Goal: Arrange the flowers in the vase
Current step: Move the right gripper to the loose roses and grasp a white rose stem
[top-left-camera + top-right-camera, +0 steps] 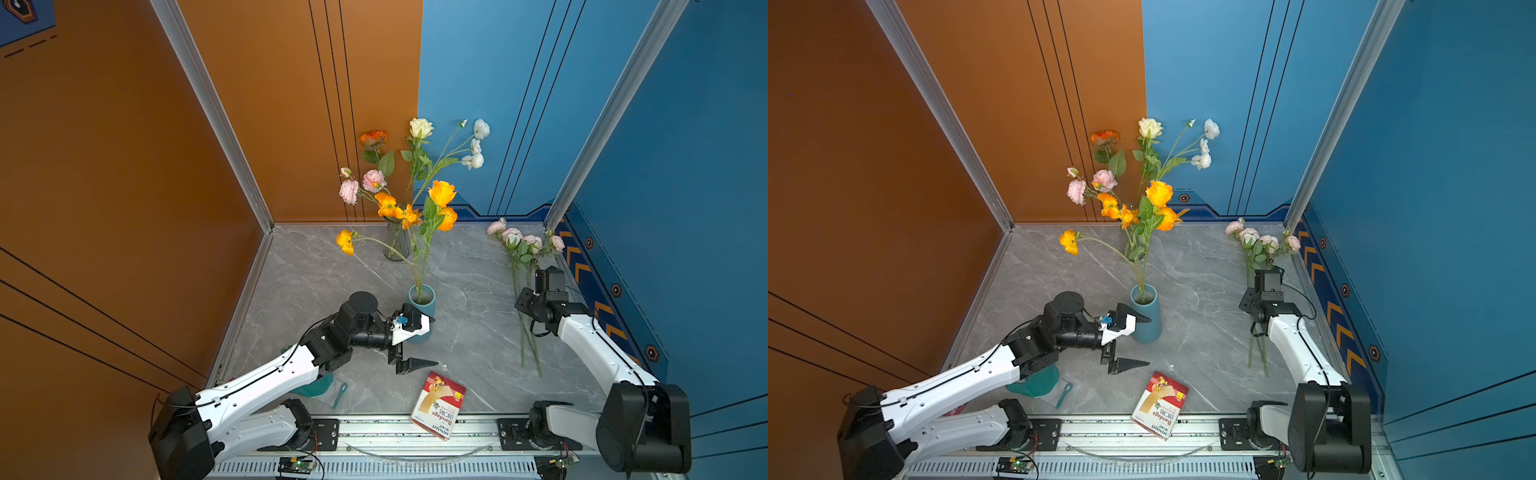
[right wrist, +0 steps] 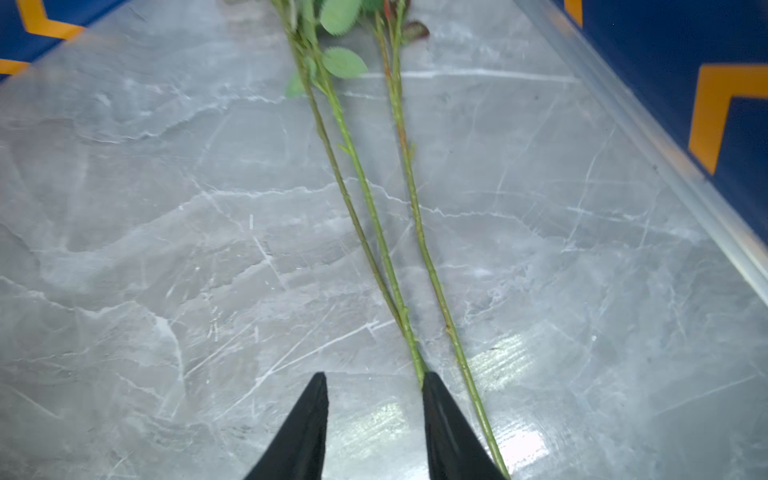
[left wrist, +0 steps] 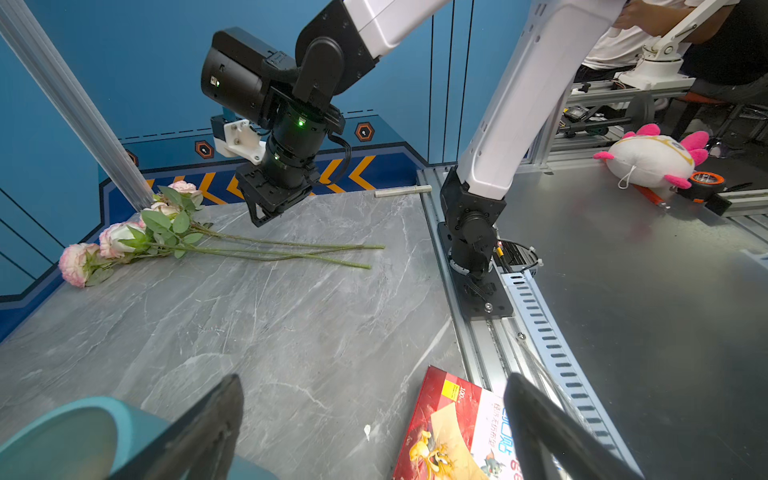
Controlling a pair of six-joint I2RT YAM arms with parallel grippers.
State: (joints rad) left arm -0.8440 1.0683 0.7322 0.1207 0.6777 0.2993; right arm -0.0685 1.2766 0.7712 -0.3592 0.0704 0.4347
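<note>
Right pincer (image 2: pixel 374 395) held low over the tabletop (image 2: pixel 166 249), jaws part-way apart with nothing between them. Two of the three green stems (image 2: pixel 370 216) of the pink flowers (image 1: pixel 521 243) converge and vanish behind one fingertip (image 2: pixel 440 415), and the third runs just outside it. These flowers lie flat near the blue side wall, blooms toward the back corner and cut ends toward the front edge. Left pincer (image 1: pixel 434 341), spread wide and empty, hovers just beside the teal vase (image 1: pixel 424 302). That vase already holds upright stems, one topped by an orange-yellow bloom (image 1: pixel 441 193); a glass vase (image 1: pixel 397 243) behind it holds more. By appearance, the lying stems are light, thin and springy, probably slick plastic, with soft, top-heavy heads that would crush easily. The best hold is likely the bare length below the leaves (image 2: pixel 343 62), around mid-stem. There the head swings little and the cut end stays free to enter the vase mouth. Because the stems touch and cross, closing here risks pinching two together or rolling one aside.
</note>
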